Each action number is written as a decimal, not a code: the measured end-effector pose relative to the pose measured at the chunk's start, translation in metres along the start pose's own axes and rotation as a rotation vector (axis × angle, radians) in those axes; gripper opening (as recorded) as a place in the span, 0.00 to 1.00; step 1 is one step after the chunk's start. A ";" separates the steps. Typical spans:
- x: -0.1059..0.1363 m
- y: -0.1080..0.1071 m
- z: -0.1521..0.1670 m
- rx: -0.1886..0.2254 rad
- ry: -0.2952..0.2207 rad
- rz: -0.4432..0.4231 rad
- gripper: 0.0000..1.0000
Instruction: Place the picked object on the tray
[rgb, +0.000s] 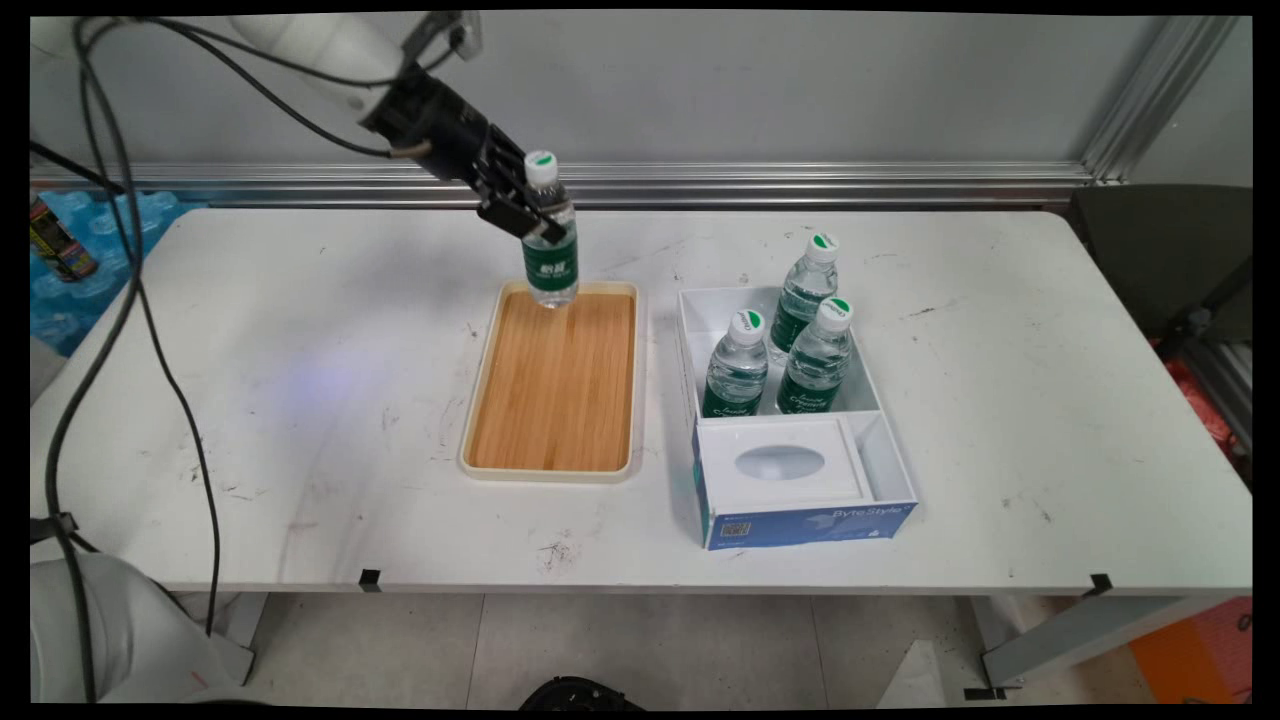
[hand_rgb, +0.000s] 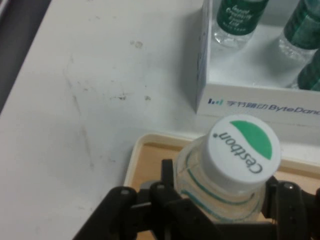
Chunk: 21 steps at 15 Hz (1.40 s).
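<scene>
Your hand (rgb: 528, 212) is clamped on the shoulder of a water bottle (rgb: 550, 250), held upright at the tray's (rgb: 553, 470) far end, toward the worktop's (rgb: 300, 400) back edge; whether its base touches the wood is unclear. Three more bottles (rgb: 735, 365) stand in the white box (rgb: 895, 470) just right of the tray. You look mid-placement; next comes lowering the bottle onto the tray and letting go.

White worktop (rgb: 300, 400), scuffed, carrying a tray and a box.
A bamboo-floored tray (rgb: 553, 400) lies near the middle; just beside it toward the right edge sits a white-and-blue compartment box (rgb: 890, 460).
</scene>
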 end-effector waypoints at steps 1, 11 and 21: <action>-0.001 -0.002 0.005 -0.003 -0.001 0.001 0.00; 0.001 -0.016 0.064 -0.031 -0.006 0.026 0.00; 0.004 -0.021 0.086 -0.040 -0.009 0.043 1.00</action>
